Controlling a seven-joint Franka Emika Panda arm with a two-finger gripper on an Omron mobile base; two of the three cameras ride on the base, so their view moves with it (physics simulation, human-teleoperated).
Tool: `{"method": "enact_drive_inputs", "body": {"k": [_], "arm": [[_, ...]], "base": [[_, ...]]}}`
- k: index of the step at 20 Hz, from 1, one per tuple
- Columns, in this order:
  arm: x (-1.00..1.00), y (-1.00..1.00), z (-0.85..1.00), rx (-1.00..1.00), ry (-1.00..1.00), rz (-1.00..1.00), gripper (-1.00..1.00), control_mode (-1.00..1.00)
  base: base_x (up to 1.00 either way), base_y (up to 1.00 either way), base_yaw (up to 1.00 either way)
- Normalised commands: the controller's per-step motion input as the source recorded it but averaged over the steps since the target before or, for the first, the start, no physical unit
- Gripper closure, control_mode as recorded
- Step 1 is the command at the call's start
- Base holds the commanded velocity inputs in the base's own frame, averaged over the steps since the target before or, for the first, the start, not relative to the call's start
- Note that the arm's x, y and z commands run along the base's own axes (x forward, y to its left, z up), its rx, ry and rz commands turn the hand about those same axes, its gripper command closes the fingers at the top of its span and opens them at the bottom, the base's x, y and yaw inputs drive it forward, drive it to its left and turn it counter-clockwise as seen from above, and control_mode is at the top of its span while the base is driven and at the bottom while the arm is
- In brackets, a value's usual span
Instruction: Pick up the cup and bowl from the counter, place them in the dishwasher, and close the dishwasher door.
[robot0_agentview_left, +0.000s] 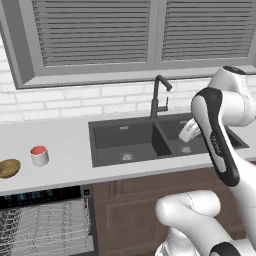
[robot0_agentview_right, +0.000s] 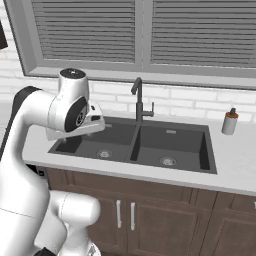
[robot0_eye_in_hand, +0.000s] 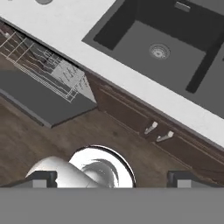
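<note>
Over the counter (robot0_agentview_left: 65, 135), at about nine o'clock in the left base view, the cup (robot0_agentview_left: 39, 155) stands upright with its red top showing, and the bowl (robot0_agentview_left: 8, 168) sits just beside it, toward eight o'clock and nearer the front edge; the two look apart, not touching. Below them the dishwasher (robot0_agentview_left: 45, 220) is open, its wire rack (robot0_agentview_left: 47, 225) pulled forward under the black control strip, and in the hand view the dishwasher door (robot0_eye_in_hand: 41, 103) lies folded down flat at nine o'clock with the rack above it. The gripper (robot0_eye_in_hand: 112, 178) hangs well away from both dishes, above the floor in front of the sink (robot0_agentview_left: 150, 140), its two fingertips (robot0_eye_in_hand: 43, 178) spread wide with nothing between them. My reading is that neither pickup has begun, so the whole task lies ahead. The risks follow from the layout. The arm must swing far toward nine o'clock, and a low sweep could clip the faucet (robot0_agentview_left: 159, 97) or knock the cup against the bowl, since they sit so near each other. The bowl's shallow rim gives little to pinch, so it may slip. The lowered door also juts into the base's path if the base drives sideways.
</note>
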Motion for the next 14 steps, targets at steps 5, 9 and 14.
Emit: {"method": "enact_drive_inputs", "body": {"k": [5, 9, 14], "arm": [[-0.01, -0.17, -0.04, 0.00, 0.00, 0.34, -1.00, -1.00], [0.00, -0.02, -0.03, 0.00, 0.04, 0.41, -1.00, -1.00], [0.00, -0.02, -0.02, 0.00, 0.04, 0.22, -1.00, 1.00]], "base": [[0.00, 0.00, 0.00], [0.00, 0.00, 0.00], [0.00, -0.06, 0.19]]}}
